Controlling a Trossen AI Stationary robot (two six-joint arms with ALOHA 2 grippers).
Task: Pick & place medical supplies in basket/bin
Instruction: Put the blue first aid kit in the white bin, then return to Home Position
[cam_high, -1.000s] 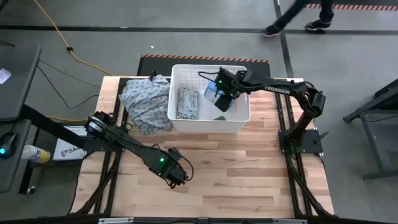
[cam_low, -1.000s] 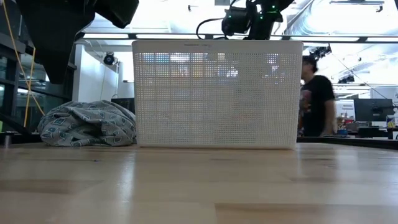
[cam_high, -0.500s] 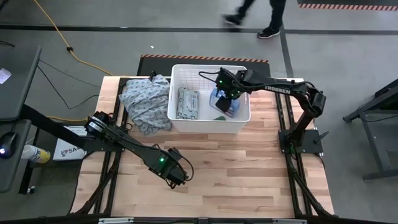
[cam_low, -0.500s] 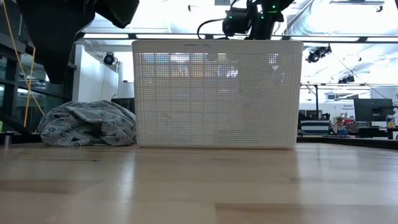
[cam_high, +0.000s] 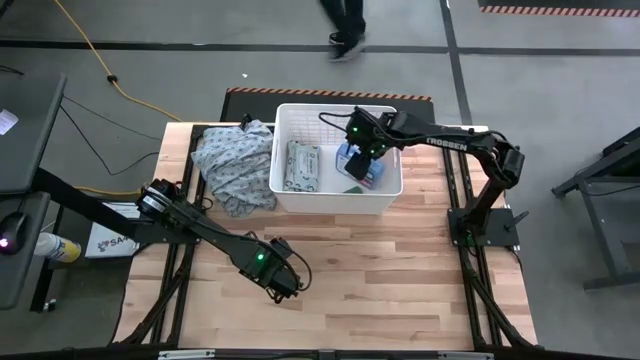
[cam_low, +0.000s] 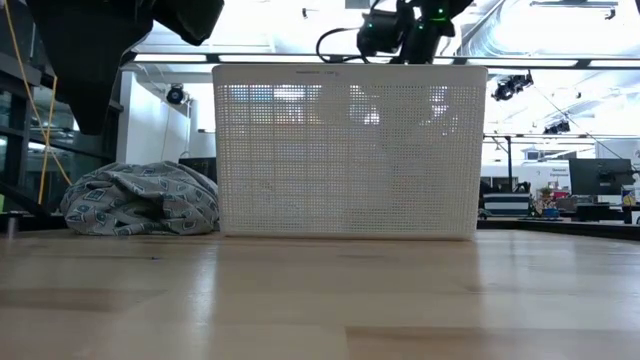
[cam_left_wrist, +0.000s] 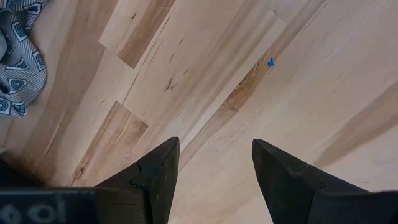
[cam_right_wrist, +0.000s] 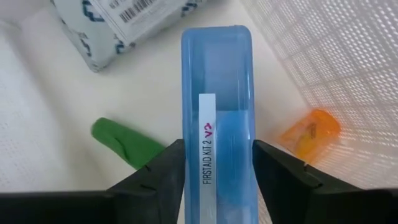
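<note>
Left gripper (cam_high: 285, 283) sits low over the bare wood table (cam_high: 400, 280), lower centre-left of the overhead frame; in its wrist shot the two fingers (cam_left_wrist: 155, 177) stand apart with nothing between them, only planks under them and a corner of the patterned cloth (cam_left_wrist: 18, 56) at the upper left edge. From table height the near plank surface fills the lower half, the white basket (cam_low: 348, 150) stands centre frame, and the cloth heap (cam_low: 140, 198) lies just left of it. Overhead, the cloth (cam_high: 235, 165) touches the basket's left wall, upper centre-left of frame. Inside the basket (cam_high: 335, 205) the grey-white wipes pack (cam_high: 303, 166) lies flat on the left side of the floor. Right gripper (cam_high: 358, 165) is down inside the basket's right half, fingers part open above the blue box (cam_high: 362, 168). Wrist shot: the blue box (cam_right_wrist: 216, 112) lies below, between the two open fingers (cam_right_wrist: 155, 180), label reads "FIRST AID KIT 2". The green tube (cam_right_wrist: 124, 143) lies on the basket floor to frame left of the box, the orange bottle (cam_right_wrist: 310, 132) to frame right against the mesh wall, the wipes pack (cam_right_wrist: 124, 25) at the top. Beyond the table, at the overhead frame's top edge, a person's legs (cam_high: 345, 25) on the grey floor.
</note>
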